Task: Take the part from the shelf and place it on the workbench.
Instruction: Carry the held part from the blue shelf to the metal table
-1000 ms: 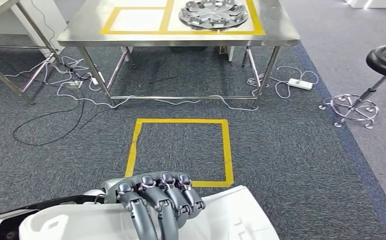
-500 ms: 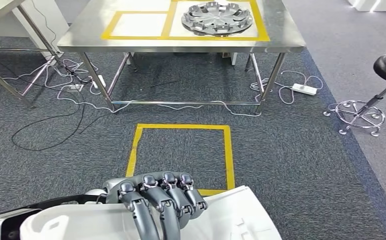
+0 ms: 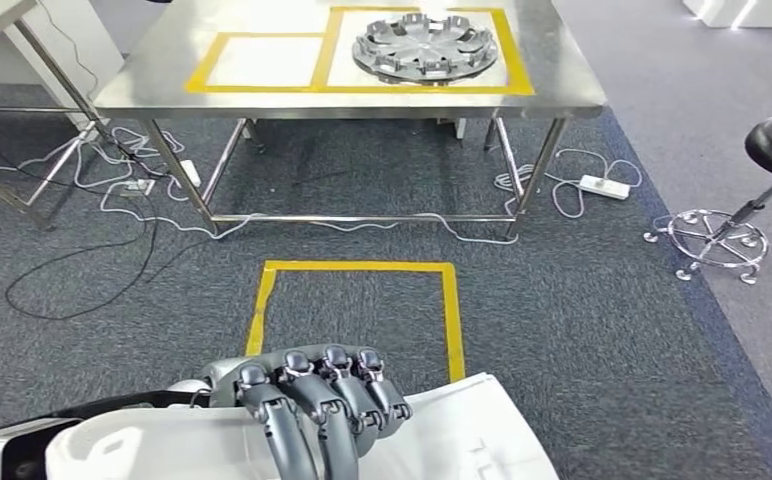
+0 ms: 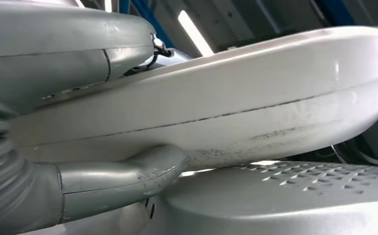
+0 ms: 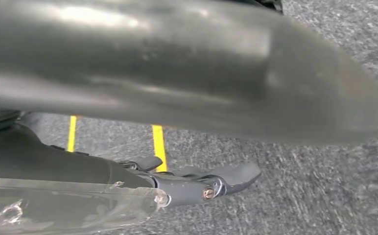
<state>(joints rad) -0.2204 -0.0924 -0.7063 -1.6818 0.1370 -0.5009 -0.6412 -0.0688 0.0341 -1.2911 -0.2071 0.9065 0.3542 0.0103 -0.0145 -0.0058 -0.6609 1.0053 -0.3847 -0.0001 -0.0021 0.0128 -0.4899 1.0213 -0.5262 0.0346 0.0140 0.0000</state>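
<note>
Grey carpet (image 3: 582,330) lies ahead, marked with one yellow tape square (image 3: 355,320). One white part (image 3: 462,440) sits low in the head view, gripped by the left robot hand (image 3: 312,405), fingers curled over its upper face and thumb (image 4: 128,178) beneath. Right robot hand (image 5: 211,183): state cannot be told. One steel worktop (image 3: 162,80) beyond carries one round metal disc (image 3: 424,45). One black stool (image 3: 762,180) stands to its right.

Smooth glossy white plastic part (image 3: 462,440); brushed steel worktop (image 3: 552,60); rough grey carpet (image 3: 582,330); matt yellow tape (image 3: 452,310).
</note>
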